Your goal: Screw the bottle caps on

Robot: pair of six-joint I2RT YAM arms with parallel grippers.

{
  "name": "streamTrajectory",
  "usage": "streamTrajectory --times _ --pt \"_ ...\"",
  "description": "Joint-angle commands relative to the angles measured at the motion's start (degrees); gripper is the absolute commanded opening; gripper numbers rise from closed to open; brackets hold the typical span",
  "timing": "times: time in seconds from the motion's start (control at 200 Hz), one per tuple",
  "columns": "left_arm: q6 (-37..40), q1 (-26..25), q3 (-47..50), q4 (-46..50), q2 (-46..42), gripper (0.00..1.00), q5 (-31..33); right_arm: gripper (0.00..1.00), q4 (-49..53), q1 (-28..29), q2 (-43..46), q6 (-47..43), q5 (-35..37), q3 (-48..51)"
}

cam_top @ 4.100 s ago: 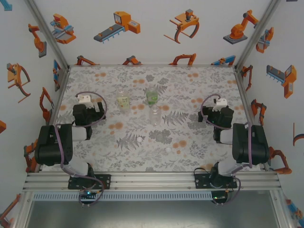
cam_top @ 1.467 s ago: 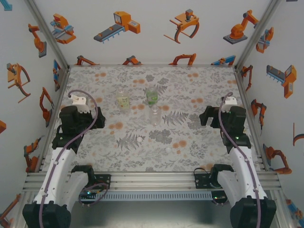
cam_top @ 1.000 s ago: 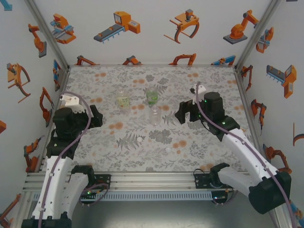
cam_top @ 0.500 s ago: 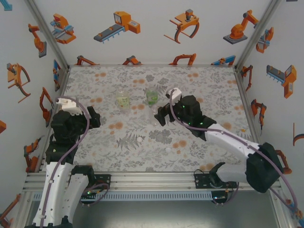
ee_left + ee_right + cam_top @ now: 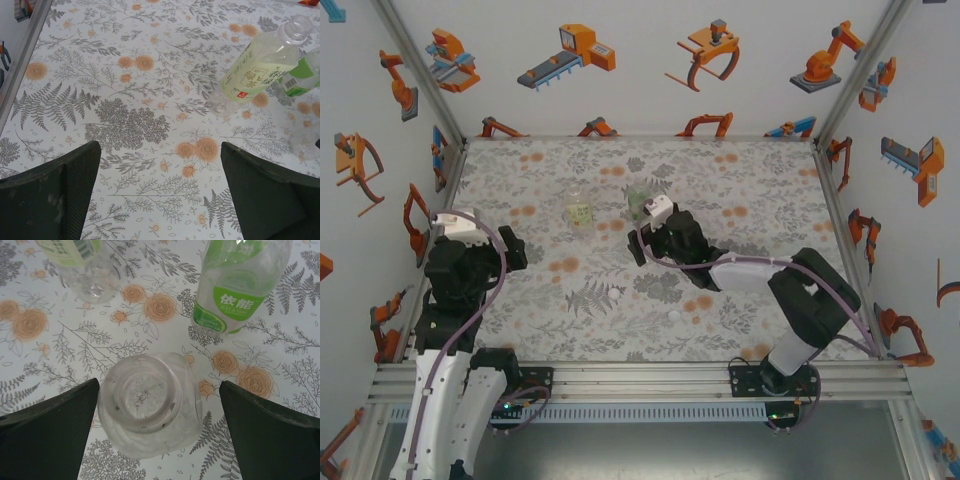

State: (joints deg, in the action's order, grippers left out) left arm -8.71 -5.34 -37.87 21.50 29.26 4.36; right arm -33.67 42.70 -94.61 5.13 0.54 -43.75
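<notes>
Plastic and uncapped, the colourless bottle (image 5: 150, 405) stands between the parted jaws of the right tool (image 5: 159, 432)
The left tool (image 5: 160, 195), also spread wide and holding nothing, hangs over the desk (image 5: 75, 50) near the pale bottle (image 5: 255, 70); a white cap (image 5: 673, 316) lies apart, toward the arm bases. A gentle, low squeeze on the body looks best, keeping it upright for capping

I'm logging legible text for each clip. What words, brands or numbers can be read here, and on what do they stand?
"依能": white characters on the green label of the green bottle.
Yellow bottle: its label has printed characters, but they are too blurred to read.
Green bottle, left wrist view: the small print is too small to read.
Clear bottle: no text visible.
</notes>
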Motion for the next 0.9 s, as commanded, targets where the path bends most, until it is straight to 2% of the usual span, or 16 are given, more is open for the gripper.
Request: streamTrajectory --times 0.0,0.255,0.391,0.521,0.701,0.831,0.896 --pt "0.6 -0.5 0.2 -0.1 0.7 0.97 0.1 0.88 -5.0 0.3 -1.7 1.5 1.8 -2.3" --pt "0.7 -1.0 0.1 -0.3 2.6 0.97 -1.3 0.66 -5.9 0.3 -2.2 2.7 1.2 -1.4" --pt "-0.9 -1.1 -0.6 0.1 4.0 0.97 -2.0 0.59 -4.8 0.3 0.6 2.7 1.4 0.2" --pt "-0.9 -1.2 -2.0 2.2 5.9 0.97 -2.8 0.51 1.8 0.3 6.0 2.4 1.2 0.7" --pt "-0.2 -1.2 -5.0 5.2 7.0 0.97 -5.1 0.46 13.2 0.3 14.5 2.9 0.0 0.5" --pt "-1.5 -1.2 -8.0 4.2 7.5 0.97 -13.1 0.41 24.5 0.3 20.8 4.2 -1.4 -2.0" --pt "-1.4 -1.2 -9.7 3.5 8.2 0.97 -20.0 0.38 30.5 0.3 23.3 5.2 -2.1 -4.4"
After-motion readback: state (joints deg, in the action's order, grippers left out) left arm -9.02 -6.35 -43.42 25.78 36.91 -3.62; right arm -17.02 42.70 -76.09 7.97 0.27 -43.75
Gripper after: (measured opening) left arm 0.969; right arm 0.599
